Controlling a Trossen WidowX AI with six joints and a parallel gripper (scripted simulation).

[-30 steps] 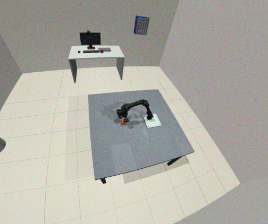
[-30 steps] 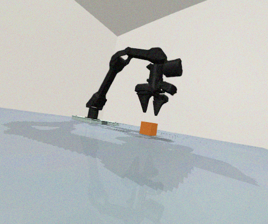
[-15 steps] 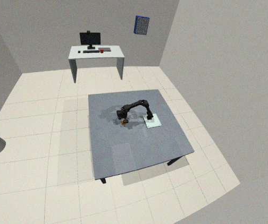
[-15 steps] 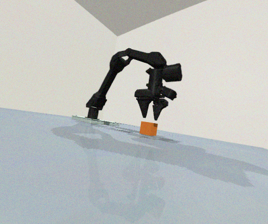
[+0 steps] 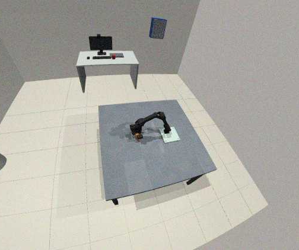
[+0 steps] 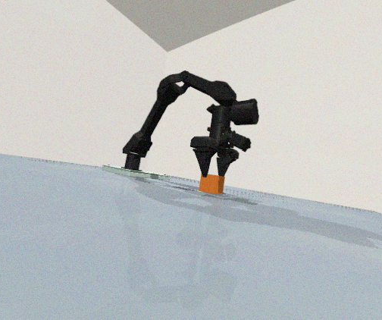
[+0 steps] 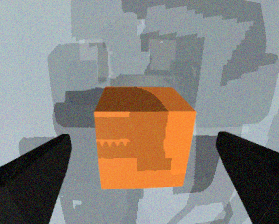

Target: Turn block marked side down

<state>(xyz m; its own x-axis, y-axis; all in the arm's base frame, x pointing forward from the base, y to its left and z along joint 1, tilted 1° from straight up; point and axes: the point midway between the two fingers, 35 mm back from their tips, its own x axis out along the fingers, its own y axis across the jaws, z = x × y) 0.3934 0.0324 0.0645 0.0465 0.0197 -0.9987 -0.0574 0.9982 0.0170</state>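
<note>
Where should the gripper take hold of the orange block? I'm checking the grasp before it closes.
From above, on the two opposite side faces. The orange block stands flat on the table, between the fingers of the open gripper, which hangs over it.

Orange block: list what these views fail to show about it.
- Orange block, wrist view: its underside lies against the table; shadows blur any marking.
- Exterior view: the block's far faces are turned away.
- Top view: the block is too small and partly under the open gripper.
</note>
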